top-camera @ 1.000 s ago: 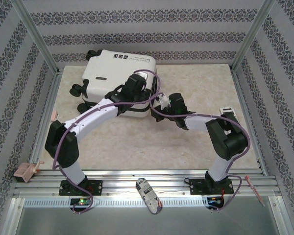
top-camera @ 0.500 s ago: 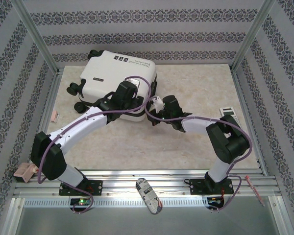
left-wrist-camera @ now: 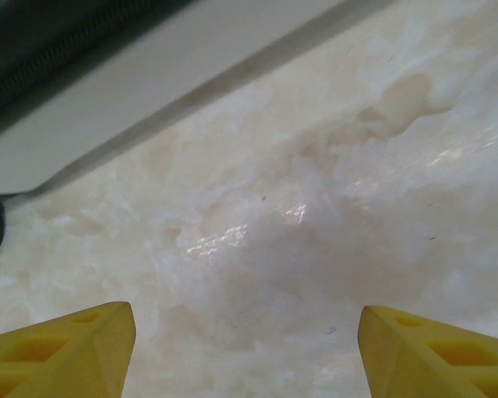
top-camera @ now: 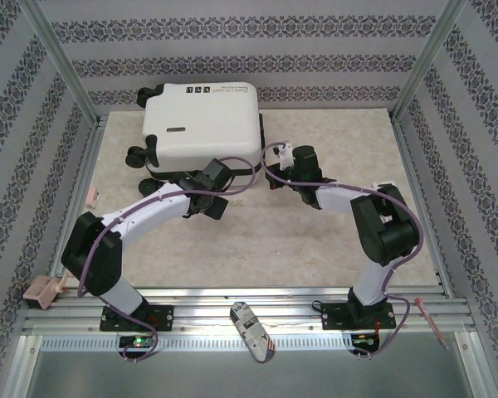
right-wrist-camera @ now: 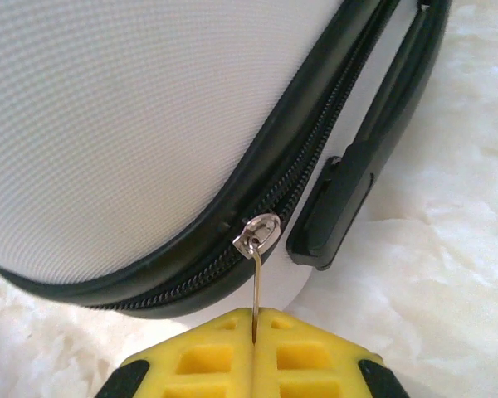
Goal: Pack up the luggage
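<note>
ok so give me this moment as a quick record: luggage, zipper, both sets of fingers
luggage: white hard-shell, lying flat, lid down, far left part of the table
zipper pull: metal tab at a rounded corner, next to the black handle
right fingers: shut on the zipper pull
left fingers: open, nothing between them, over bare table by the luggage's edge

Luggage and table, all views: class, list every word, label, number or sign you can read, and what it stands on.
No text here is legible.
Luggage, far edge of top shell: small black marks and a printed line, too small to read.
Luggage, left of top shell: small dark tag, too small to read.
</note>
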